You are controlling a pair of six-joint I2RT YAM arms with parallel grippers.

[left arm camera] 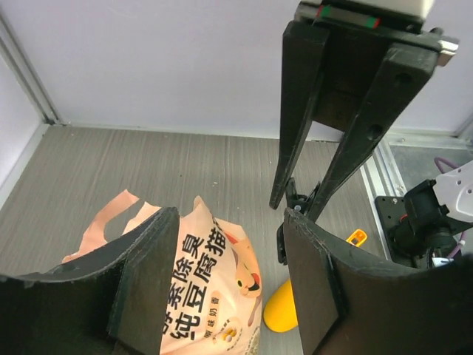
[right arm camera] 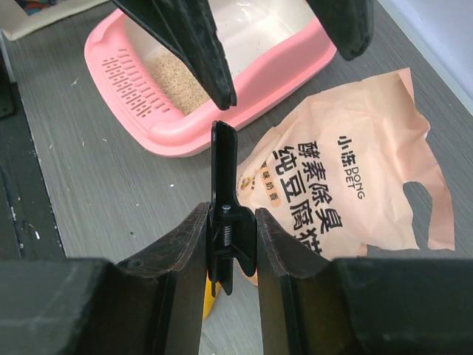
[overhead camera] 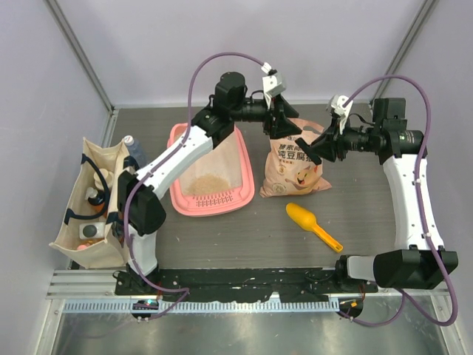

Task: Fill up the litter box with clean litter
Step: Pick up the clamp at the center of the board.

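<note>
The pink litter box [overhead camera: 183, 201] lies left of centre, with a patch of tan clean litter [overhead camera: 207, 181] on its floor; the right wrist view shows the same litter box [right arm camera: 222, 127] and clean litter [right arm camera: 174, 83]. A peach litter bag [overhead camera: 297, 168] stands to its right. My left gripper [overhead camera: 278, 122] hangs open above the bag's top, and the printed bag [left arm camera: 211, 288] shows between and below its fingers [left arm camera: 144, 274]. My right gripper [overhead camera: 316, 148] is shut on a black spring clip [right arm camera: 224, 159], held slantwise above the bag [right arm camera: 347, 177].
A yellow-orange scoop [overhead camera: 314, 225] lies on the table in front of the bag. A beige tote bag [overhead camera: 89, 207] holding bottles stands at the left edge. Grey walls close off the back and both sides.
</note>
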